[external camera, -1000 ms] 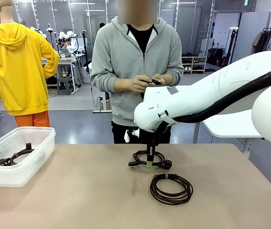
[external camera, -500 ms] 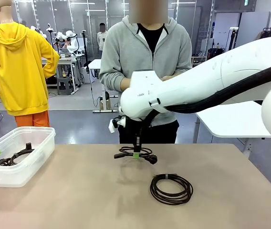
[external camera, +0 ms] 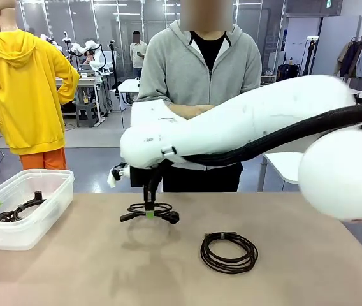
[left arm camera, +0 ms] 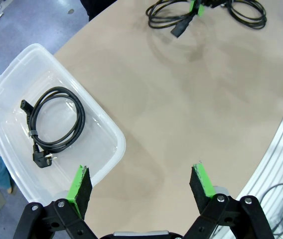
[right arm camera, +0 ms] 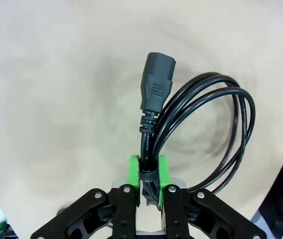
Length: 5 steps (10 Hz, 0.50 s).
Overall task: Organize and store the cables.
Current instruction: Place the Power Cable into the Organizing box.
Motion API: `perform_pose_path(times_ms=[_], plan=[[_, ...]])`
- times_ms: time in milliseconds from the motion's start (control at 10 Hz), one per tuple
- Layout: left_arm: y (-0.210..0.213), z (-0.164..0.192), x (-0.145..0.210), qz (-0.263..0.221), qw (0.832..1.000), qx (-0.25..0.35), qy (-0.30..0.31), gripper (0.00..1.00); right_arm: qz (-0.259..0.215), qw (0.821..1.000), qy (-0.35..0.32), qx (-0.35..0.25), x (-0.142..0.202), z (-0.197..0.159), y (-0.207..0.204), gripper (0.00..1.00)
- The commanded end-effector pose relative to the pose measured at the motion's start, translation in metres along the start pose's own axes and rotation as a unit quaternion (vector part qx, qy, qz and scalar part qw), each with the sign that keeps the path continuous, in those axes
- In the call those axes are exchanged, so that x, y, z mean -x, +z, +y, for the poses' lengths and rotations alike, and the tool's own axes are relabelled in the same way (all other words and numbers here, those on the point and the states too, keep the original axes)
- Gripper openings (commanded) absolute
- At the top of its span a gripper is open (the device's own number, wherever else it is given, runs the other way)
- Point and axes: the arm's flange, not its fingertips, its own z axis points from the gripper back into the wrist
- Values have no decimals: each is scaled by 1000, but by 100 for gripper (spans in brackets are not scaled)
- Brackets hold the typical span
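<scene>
1. The right jaws are pressed almost fully together on the held cable (right arm camera: 201,134). Their green pads (right arm camera: 133,169) clamp the black coil just below its boxy plug end (right arm camera: 157,82).
2. In the front view the held cable (external camera: 149,211) hangs under the white right arm (external camera: 232,127), which reaches across from the right. The cable is just above the counter (external camera: 72,268), left of its middle, with a soft shadow under it.
3. A second cable (external camera: 229,252) lies flat on the counter as a round coil, to the right of the held one, nearer the robot and apart from it.
4. A third cable (left arm camera: 54,124) lies coiled inside the clear plastic bin (left arm camera: 112,130), with one plug end toward the bin's near wall.
5. The bin (external camera: 47,185) sits at the counter's left edge, well apart from the other two cables.
6. The left jaws stand wide open and hold nothing. In the left wrist view they hover above the counter beside the bin, with one green pad (left arm camera: 80,183) over the bin's near corner.
7. A person in a grey hoodie (external camera: 200,70) stands at the far side, hands together at the waist behind the right arm.
</scene>
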Motion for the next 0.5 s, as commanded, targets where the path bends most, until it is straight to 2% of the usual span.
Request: perform_pose_path(times_ms=[0, 400], plan=[[0, -1, -2, 1, 1000, -3, 5, 100, 16, 1000, -13, -2, -20, -14, -9, 0], [0, -1, -2, 1, 1000, -3, 5, 100, 22, 997, 3, -75, -32, -5, -49, 0]])
